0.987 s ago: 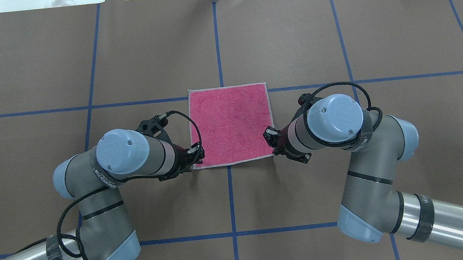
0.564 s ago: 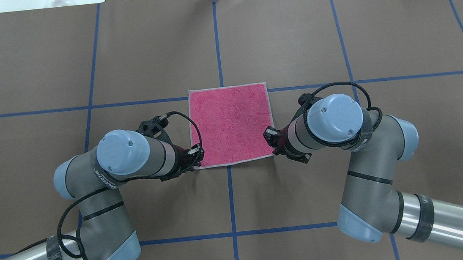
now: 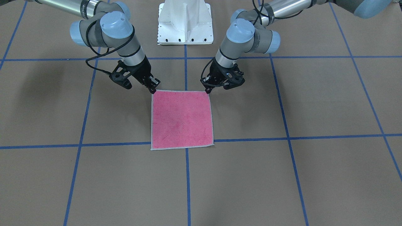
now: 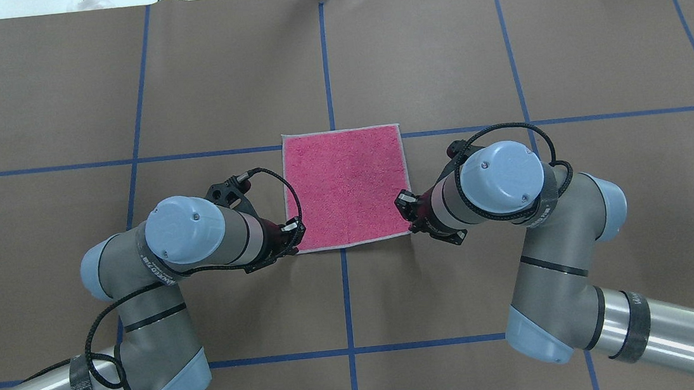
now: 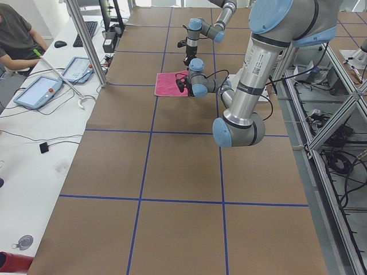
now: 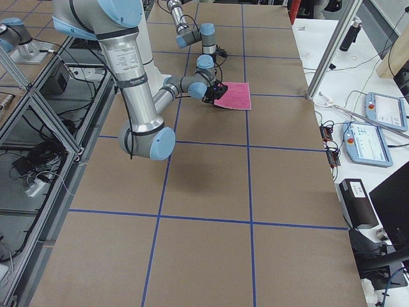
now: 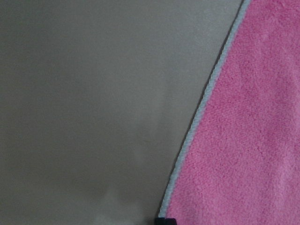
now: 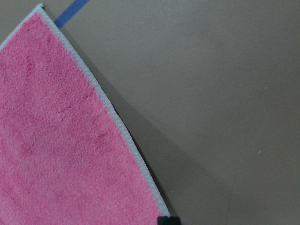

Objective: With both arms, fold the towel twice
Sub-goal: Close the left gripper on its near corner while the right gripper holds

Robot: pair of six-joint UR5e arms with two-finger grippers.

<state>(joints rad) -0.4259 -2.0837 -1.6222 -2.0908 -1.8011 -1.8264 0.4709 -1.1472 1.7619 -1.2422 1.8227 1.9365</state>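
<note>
Brown tabletop (image 4: 498, 46), blue-gridded, with the pink towel (image 4: 346, 185) lying flat at its centre.
Left pincer (image 3: 207, 90) and right pincer (image 3: 153, 91) each pinch closed on one robot-side towel corner, tips pointing down.

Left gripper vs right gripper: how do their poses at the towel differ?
Left gripper sits at the towel's robot-side left corner, right gripper at its robot-side right one. Left gripper leans in from the robot's left, right gripper from its right, mirrored. Shared: both tips are low at the robot-side edge, with the towel flat, pink up; both are shut.
</note>
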